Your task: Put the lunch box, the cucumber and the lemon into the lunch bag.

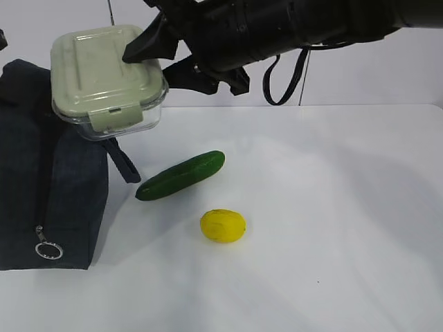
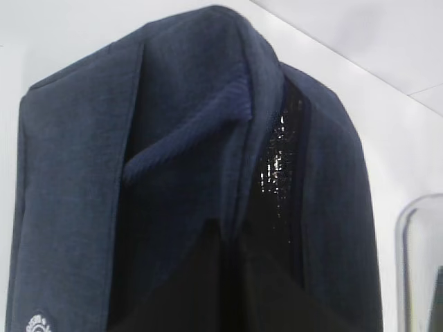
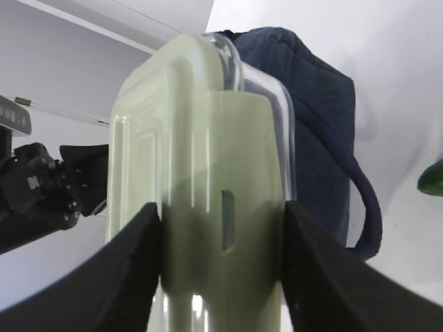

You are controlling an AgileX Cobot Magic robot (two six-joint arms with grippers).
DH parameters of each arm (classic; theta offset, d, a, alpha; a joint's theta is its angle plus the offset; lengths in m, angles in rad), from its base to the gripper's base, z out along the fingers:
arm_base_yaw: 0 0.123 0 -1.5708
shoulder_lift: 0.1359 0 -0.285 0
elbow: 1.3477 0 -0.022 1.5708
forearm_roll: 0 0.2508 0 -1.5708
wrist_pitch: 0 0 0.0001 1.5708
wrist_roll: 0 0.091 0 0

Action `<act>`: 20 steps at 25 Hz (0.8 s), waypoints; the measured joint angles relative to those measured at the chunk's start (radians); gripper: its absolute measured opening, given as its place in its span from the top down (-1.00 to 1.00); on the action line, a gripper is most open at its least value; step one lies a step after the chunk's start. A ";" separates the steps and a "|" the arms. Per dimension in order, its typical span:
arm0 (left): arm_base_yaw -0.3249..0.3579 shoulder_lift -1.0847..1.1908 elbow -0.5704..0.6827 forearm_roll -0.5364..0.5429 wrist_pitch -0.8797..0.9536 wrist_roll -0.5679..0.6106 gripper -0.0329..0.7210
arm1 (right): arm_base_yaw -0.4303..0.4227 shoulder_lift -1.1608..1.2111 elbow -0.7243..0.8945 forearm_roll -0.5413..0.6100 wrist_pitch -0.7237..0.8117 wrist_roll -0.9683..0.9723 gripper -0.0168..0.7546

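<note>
Holding a clear rectangular lunch box (image 1: 111,83) with a pale sage-green clip lid above a boxy dark navy fabric lunch bag (image 1: 48,200), the right gripper (image 3: 221,259) has its black fingers (image 3: 128,277) clamped on the box's two sides.

Glossy, slightly curved dark green cucumber (image 1: 181,175) lies on the smooth white table (image 1: 332,228); dimpled yellow oval lemon (image 1: 223,225) sits just beside it; left gripper partly seen, fingers together, close to the bag; silver ring zipper pull (image 1: 48,248) hangs low on the bag's side.
</note>
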 joint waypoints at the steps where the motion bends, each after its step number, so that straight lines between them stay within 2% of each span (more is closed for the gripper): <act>1: 0.000 0.000 0.000 0.000 -0.002 0.000 0.93 | 0.002 0.002 0.000 0.000 -0.009 0.000 -0.07; 9: -0.081 0.024 0.000 0.000 -0.041 -0.021 0.93 | 0.030 0.013 -0.002 0.006 -0.079 0.002 -0.07; 20: -0.088 0.026 0.000 0.008 -0.056 -0.029 0.93 | 0.030 0.096 -0.002 -0.089 -0.099 0.004 -0.07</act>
